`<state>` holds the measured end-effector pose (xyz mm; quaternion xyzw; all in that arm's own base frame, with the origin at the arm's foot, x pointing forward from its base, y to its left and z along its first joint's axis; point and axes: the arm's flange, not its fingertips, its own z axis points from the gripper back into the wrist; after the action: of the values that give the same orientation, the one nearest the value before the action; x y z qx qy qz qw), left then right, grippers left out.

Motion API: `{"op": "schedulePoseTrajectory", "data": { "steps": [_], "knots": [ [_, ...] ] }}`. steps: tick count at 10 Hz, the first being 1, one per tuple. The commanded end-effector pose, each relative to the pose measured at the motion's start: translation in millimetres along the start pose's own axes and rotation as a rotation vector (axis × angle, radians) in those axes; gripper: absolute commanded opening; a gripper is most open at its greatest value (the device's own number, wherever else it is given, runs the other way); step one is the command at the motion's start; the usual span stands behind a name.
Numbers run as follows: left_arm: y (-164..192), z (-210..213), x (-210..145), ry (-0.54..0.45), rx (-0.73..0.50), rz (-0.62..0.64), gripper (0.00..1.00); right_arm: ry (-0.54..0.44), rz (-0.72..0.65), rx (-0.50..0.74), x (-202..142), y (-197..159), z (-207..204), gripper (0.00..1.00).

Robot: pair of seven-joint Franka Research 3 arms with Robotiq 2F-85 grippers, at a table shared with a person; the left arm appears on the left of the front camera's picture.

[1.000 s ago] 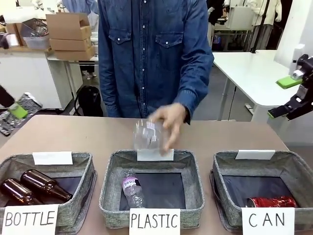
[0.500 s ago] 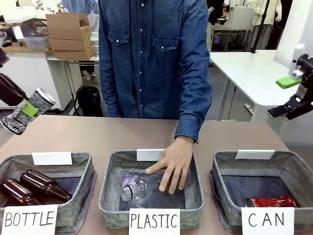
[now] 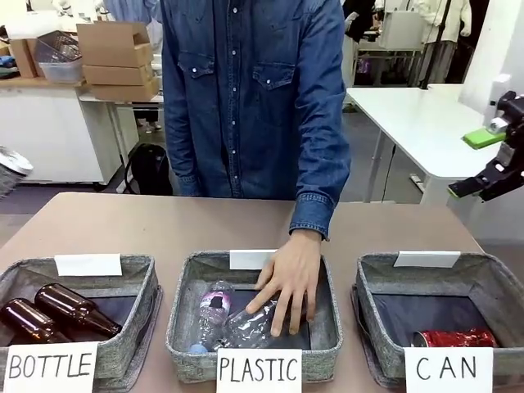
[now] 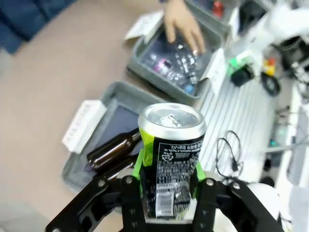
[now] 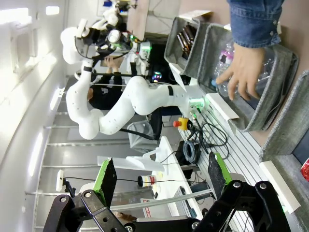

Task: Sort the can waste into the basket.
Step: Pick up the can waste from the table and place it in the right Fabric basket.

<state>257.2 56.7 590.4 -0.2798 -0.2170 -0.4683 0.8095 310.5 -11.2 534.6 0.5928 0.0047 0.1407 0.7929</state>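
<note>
A: Where is the black-silver can [image 4: 171, 159] at this moment?

B: It stands between the two green pads [image 4: 140, 163] of the left gripper [image 4: 168, 193], clamped on its lower half, with the silver top away from the wrist. In the front view just a bit of the can shows at the left edge of the picture, high over the table [image 3: 164, 221]. The red can [image 3: 455, 337] lies already in the CAN basket [image 3: 485, 282], in the near corner of the table at the robot's right.

A: And the right gripper [image 5: 159, 181]?

B: Its jaws stand wide with nothing between them. It hangs at the right edge of the table, above that basket.

A: What could go wrong from here?

B: I think the way is the main risk. The held can is at the left side and its basket is at the far right, so the arm must cross over the BOTTLE basket [image 3: 135, 282] and the PLASTIC basket [image 3: 323, 286]. The person's hand [image 3: 288, 282] is inside the middle one (pressing on a clear bottle [image 3: 254, 323]), so a low crossing could strike it. Also the grip is on smooth metal; a fast swing might let the can slip and fall into a wrong basket. And the open right gripper waits near the target, so the two arms could meet there.
</note>
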Motion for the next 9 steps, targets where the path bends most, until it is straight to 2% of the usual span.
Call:
{"op": "schedulePoseTrajectory", "data": {
  "steps": [1,3,5,6,7,8,9],
  "knots": [
    [-3,5,-19,-0.062,0.056,0.031,0.4,0.008,0.017,-0.003,0,0,2,1.0],
    [-1,-2,-13,-0.112,0.037,0.026,0.4,0.008,0.017,-0.003,0,0,2,1.0],
    [-3,-31,22,-0.141,-0.013,0.013,0.4,0.008,0.017,-0.003,0,0,2,1.0],
    [-11,-49,46,-0.15,-0.042,-0.036,0.4,0.0,0.0,0.0,0,0,0,1.0],
    [-20,-71,76,-0.151,-0.08,-0.072,0.4,-0.073,0.03,-0.221,-21,32,53,1.0],
    [-31,-97,111,-0.136,-0.146,-0.118,0.4,-0.087,0.047,-0.268,-39,45,83,1.0],
    [-47,-128,156,-0.091,-0.27,-0.167,0.4,-0.145,0.013,-0.385,-73,51,128,1.0]
  ]
}}
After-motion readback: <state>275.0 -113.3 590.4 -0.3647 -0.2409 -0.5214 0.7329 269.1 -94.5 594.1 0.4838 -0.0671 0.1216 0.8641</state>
